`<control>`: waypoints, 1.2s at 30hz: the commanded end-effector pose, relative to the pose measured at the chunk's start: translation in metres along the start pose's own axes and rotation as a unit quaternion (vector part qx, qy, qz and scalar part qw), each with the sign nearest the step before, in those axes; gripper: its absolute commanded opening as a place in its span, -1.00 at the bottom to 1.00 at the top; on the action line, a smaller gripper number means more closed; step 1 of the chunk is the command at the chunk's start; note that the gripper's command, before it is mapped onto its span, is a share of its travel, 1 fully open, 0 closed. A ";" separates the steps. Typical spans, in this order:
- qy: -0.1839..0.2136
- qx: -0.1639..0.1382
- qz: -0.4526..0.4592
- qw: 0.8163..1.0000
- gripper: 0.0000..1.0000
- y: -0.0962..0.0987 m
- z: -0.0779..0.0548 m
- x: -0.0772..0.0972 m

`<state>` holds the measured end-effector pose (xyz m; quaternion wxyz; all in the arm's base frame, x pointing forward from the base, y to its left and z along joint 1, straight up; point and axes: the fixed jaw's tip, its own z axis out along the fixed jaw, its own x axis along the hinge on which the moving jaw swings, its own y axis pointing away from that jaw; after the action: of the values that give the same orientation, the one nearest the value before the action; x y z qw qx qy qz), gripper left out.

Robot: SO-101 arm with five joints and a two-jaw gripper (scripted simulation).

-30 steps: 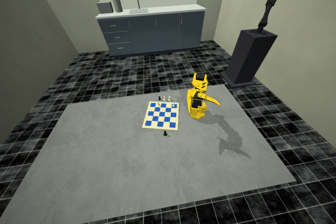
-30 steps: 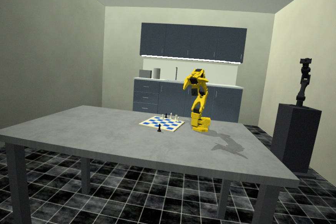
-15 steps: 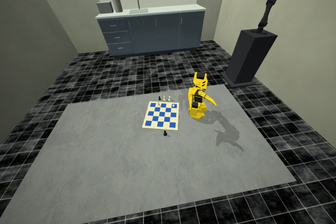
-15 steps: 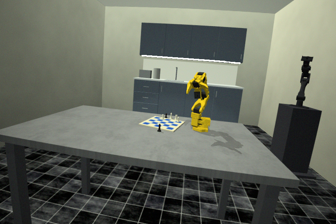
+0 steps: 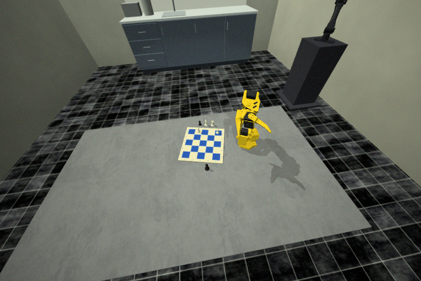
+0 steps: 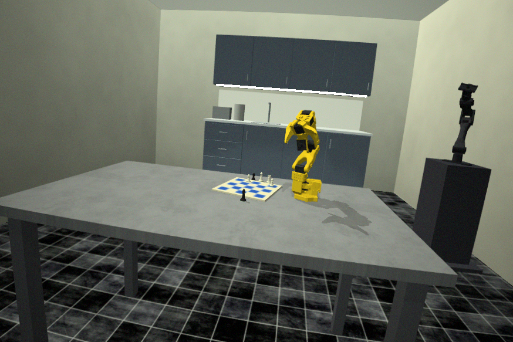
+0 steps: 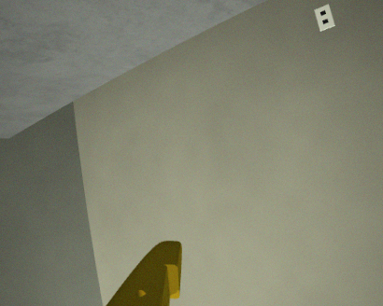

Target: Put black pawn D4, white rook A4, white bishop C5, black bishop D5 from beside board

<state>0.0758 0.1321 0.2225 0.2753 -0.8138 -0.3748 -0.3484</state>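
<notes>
Board (image 5: 201, 160) (image 6: 238, 194) in top, exterior views; wall socket (image 7: 324, 18) only in wrist view.

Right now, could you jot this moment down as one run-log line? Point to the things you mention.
yellow tool (image 5: 253, 132) (image 6: 290, 141): open, raised, holding nothing | tall black chess piece (image 5: 206, 167) (image 6: 243, 195): upright beside blue-and-cream board (image 5: 201, 160) (image 6: 265, 199) | placing: unfinished

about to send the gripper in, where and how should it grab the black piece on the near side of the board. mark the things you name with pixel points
Best gripped around its narrow upper body, probably coming from above: the black piece (image 5: 206, 167) (image 6: 243, 195) stands upright on a wider foot, outside the board (image 5: 201, 159) (image 6: 265, 198), with no other piece next to it.
</notes>
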 end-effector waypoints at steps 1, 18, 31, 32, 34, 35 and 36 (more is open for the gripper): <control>-0.004 -0.009 0.023 1.000 0.39 0.004 0.000 -0.003; 0.016 -0.054 0.197 0.979 0.33 0.021 -0.002 -0.002; 0.054 -0.100 0.392 0.913 0.26 0.041 -0.006 -0.002; 0.060 -0.105 0.413 0.903 0.26 0.043 -0.006 -0.003; 0.072 -0.113 0.457 0.879 0.24 0.048 -0.008 -0.003; 0.078 -0.117 0.479 0.866 0.23 0.050 -0.008 -0.003; 0.078 -0.117 0.479 0.866 0.23 0.050 -0.008 -0.003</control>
<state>0.1096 0.1012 0.2189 0.3384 -0.8922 0.0781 -0.2887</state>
